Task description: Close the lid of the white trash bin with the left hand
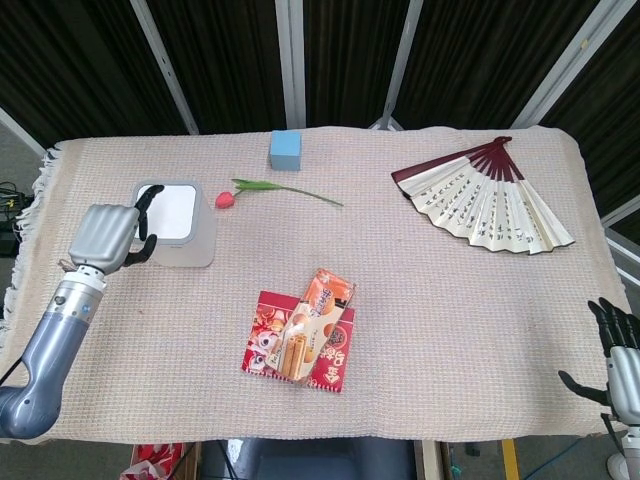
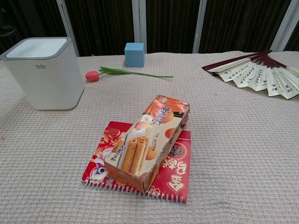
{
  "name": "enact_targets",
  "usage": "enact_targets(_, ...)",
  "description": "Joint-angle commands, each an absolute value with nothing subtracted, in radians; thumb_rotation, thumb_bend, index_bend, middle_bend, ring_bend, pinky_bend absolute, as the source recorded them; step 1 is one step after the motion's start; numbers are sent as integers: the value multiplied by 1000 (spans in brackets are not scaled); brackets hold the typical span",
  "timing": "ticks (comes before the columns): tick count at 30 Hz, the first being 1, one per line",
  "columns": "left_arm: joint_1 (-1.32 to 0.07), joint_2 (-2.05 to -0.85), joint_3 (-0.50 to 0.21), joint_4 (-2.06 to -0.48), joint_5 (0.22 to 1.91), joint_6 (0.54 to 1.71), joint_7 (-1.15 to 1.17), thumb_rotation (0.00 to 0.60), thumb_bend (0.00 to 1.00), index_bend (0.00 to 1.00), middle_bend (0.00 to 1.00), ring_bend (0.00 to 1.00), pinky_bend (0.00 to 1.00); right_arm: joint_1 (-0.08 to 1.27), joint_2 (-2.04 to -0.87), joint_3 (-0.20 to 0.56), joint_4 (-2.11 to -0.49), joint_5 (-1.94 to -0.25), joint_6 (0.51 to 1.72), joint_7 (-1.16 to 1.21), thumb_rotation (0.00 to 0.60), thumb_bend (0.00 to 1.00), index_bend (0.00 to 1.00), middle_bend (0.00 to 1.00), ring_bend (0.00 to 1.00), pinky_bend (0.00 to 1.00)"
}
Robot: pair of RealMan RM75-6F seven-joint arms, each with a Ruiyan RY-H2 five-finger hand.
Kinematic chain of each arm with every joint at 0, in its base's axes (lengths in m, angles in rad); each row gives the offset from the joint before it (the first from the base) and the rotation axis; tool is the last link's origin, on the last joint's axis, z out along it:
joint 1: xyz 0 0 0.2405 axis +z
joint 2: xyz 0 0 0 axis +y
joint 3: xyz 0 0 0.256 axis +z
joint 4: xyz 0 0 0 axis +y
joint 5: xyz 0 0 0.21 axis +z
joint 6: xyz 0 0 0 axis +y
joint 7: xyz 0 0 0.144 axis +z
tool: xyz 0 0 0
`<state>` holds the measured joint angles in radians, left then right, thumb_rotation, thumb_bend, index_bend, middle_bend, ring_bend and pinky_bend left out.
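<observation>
The white trash bin [image 1: 203, 238] stands at the left of the table, and its grey-rimmed lid [image 1: 173, 212] lies flat on top. The chest view shows the bin [image 2: 46, 77] with the lid [image 2: 36, 47] level and nothing on it. My left hand [image 1: 105, 238] hovers just left of the bin, fingers loosely apart near the lid's left edge, holding nothing. It is outside the chest view. My right hand [image 1: 617, 362] hovers over the table's front right corner with its fingers spread, also holding nothing.
A red tulip [image 1: 268, 189] lies right of the bin, with a blue cube [image 1: 286, 149] behind it. A snack box [image 1: 312, 322] rests on a red notebook [image 1: 332, 368] at the front middle. An open paper fan [image 1: 492, 197] lies at the back right.
</observation>
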<state>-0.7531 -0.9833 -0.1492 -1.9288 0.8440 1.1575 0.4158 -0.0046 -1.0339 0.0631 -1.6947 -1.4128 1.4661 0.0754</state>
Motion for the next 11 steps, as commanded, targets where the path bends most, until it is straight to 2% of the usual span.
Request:
enact_targets(1,-611,-1016,-68,-1923,1069,1334,351,600,324,0,17,75,370,-5,-1034,62,-1691,-1413,1468,69,600,195,0,0,0,0)
enact_targets(2,-591,-1028,-53,-1909,1105,1360,346,600,279,0,0,23,282,-6,-1034,62,-1690,-1414,1469,65,600,195,0,0,0,0)
enact_targets(5,-503,-1076,9,-1859,1228,1457,307,600,171,0,0,0,86,-7,-1035,59,-1685,-1419,1473,48,600,195,0,0,0,0)
enact_targets(11,-339,-1107,119,-1770,1369,1580,201,600,122,0,0,0,16,-8,-1043,58,-1673,-1435,1488,25,600,195,0,0,0,0)
